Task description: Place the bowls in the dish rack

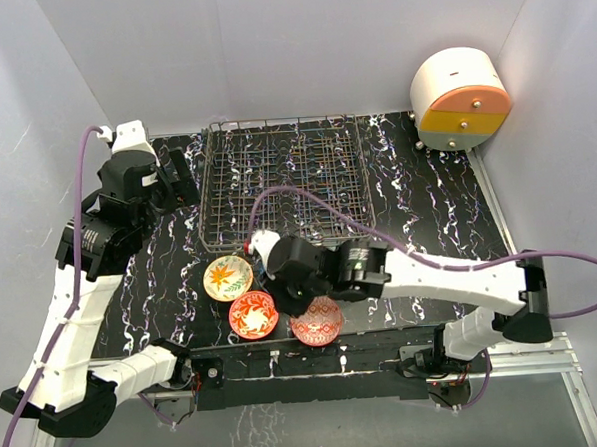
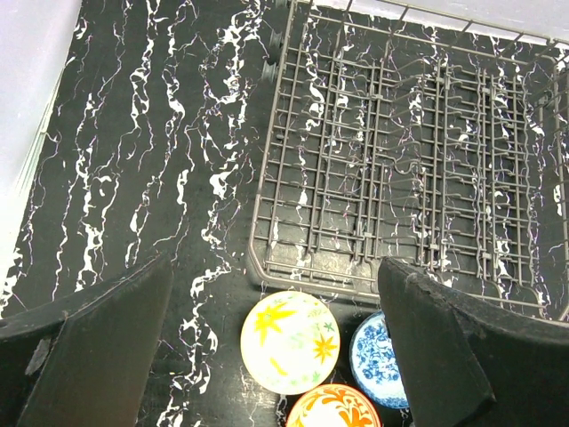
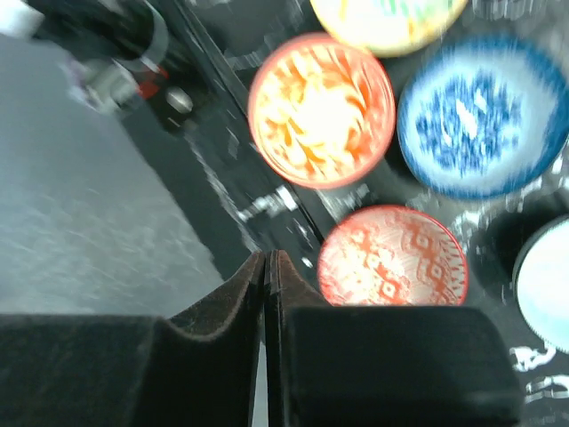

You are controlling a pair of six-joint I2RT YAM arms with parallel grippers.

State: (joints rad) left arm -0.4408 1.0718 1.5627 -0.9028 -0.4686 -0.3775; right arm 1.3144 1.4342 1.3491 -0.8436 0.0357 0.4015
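Clenched and empty, the right end effector (image 3: 268, 260) should spread first — then straddle the rim of the blue bowl just beside it.

Left tool (image 2: 274, 267) aloft, jaws wide apart; right tool (image 3: 267, 260) low, jaws pressed together.

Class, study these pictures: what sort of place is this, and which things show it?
Most likely a robot test cell, not a home kitchen: two robot arms bolted to a black marbled table, bare white walls boxing it in, and a dish rack with bowls laid out beside it.
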